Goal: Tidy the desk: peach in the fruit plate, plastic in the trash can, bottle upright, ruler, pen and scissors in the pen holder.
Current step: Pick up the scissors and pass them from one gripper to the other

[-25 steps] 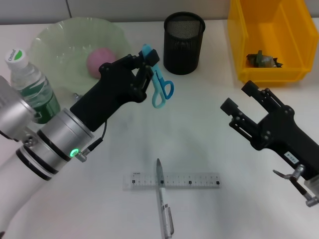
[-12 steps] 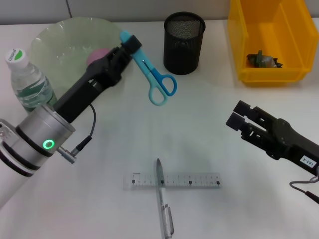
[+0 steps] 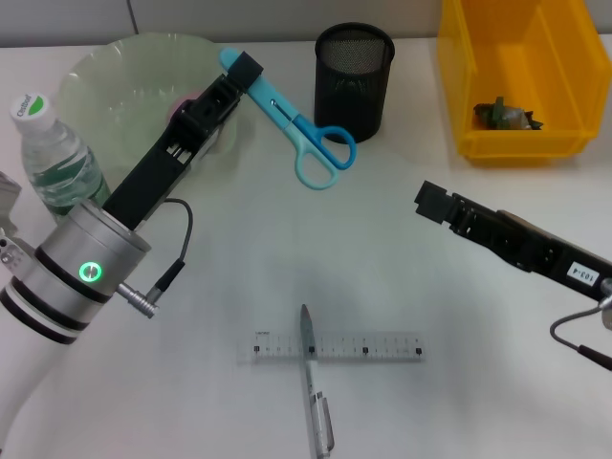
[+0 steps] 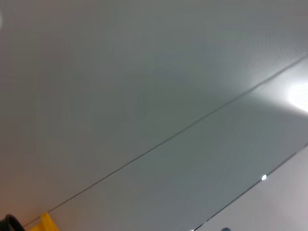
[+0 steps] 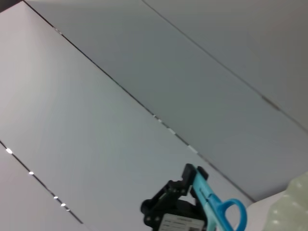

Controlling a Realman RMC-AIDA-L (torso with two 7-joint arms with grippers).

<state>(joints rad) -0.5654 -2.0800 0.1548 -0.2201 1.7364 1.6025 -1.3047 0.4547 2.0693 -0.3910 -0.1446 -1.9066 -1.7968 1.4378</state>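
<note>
Two grippers show in the head view. The left gripper [image 3: 232, 84], black and long-fingered, sits in the upper left of the frame with its fingers closed on the blade end of the light-blue plastic-handled scissors [image 3: 296, 124]. The scissors slant down and to the right from the grip, their handle loops hanging free just in front of the black mesh cylindrical pen holder [image 3: 354, 81] at upper centre. In the right wrist view the same gripper [image 5: 190, 185] appears near the bottom edge, with the scissors [image 5: 216, 204] clamped in it, loops toward the lower right. Behind the left gripper lies the pale green translucent fruit plate [image 3: 105, 81], with the pink peach [image 3: 182, 107] mostly hidden by the arm. At the left edge stands the clear plastic water bottle [image 3: 53, 158] with a white cap and green label, upright.

The right gripper [image 3: 435, 203] is at middle right, seen edge-on; whether its fingers are apart or together I cannot tell. Beyond it, in the upper right corner, the yellow plastic bin [image 3: 516, 72] holds a dark crumpled scrap [image 3: 502, 115].

At lower centre a clear plastic ruler [image 3: 368, 347] lies flat on the white desk [image 3: 382, 249], and a silver pen [image 3: 314, 402] crosses it, touching.
</note>
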